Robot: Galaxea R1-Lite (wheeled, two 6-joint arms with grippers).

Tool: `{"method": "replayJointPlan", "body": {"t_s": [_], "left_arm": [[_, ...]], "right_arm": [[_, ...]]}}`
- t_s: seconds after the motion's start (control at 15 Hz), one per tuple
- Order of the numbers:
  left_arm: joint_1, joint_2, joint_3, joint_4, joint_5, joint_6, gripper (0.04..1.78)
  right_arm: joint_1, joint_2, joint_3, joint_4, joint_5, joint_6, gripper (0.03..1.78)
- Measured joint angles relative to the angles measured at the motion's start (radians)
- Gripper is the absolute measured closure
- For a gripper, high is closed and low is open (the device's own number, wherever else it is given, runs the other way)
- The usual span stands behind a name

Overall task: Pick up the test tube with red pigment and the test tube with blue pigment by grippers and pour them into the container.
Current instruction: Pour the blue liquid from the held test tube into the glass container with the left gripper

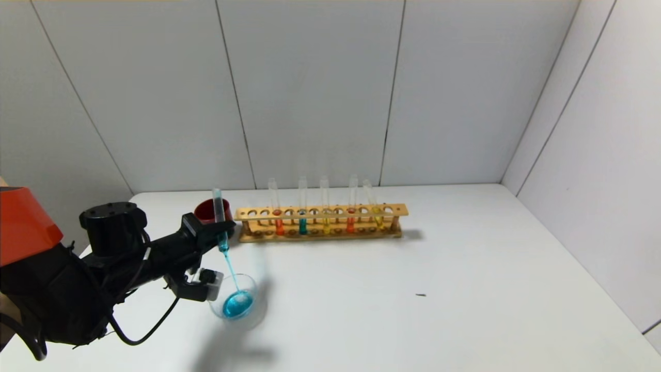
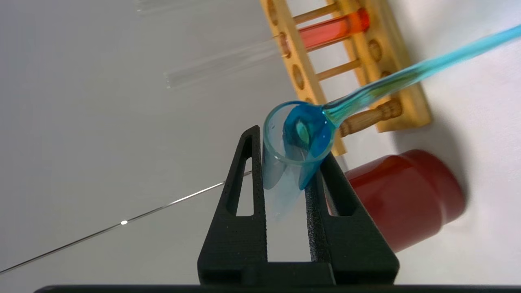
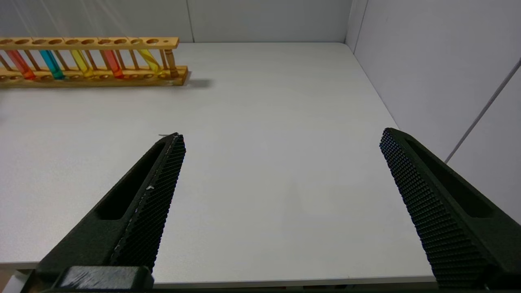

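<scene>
My left gripper (image 1: 217, 231) is shut on the test tube with blue pigment (image 1: 220, 217) and holds it tipped mouth-down beside the rack's left end. A thin blue stream (image 1: 232, 271) runs from its mouth into the container (image 1: 254, 287), a clear glass dish with a blue pool in it. In the left wrist view the tube (image 2: 281, 162) sits between the fingers (image 2: 244, 183), with blue liquid at its mouth. Two tubes with red pigment (image 1: 279, 223) (image 1: 351, 221) stand in the wooden rack (image 1: 320, 233). My right gripper (image 3: 283, 134) is open and empty over the table's right front.
A dark red cup (image 1: 206, 209) stands behind my left gripper, at the rack's left end. The rack also holds a darker teal tube (image 1: 302, 225) and two yellow tubes (image 1: 326, 223). Grey walls close the table at the back and right. A small dark speck (image 1: 421, 295) lies on the table.
</scene>
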Motion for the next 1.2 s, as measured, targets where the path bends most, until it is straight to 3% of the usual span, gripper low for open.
{"method": "replayJointPlan", "body": {"t_s": [1.2], "left_arm": [[-0.001, -0.07, 0.061, -0.061, -0.005, 0.06, 1.5]], "right_arm": [[0.0, 0.0, 0.0, 0.0, 0.0, 0.0, 0.06]]}}
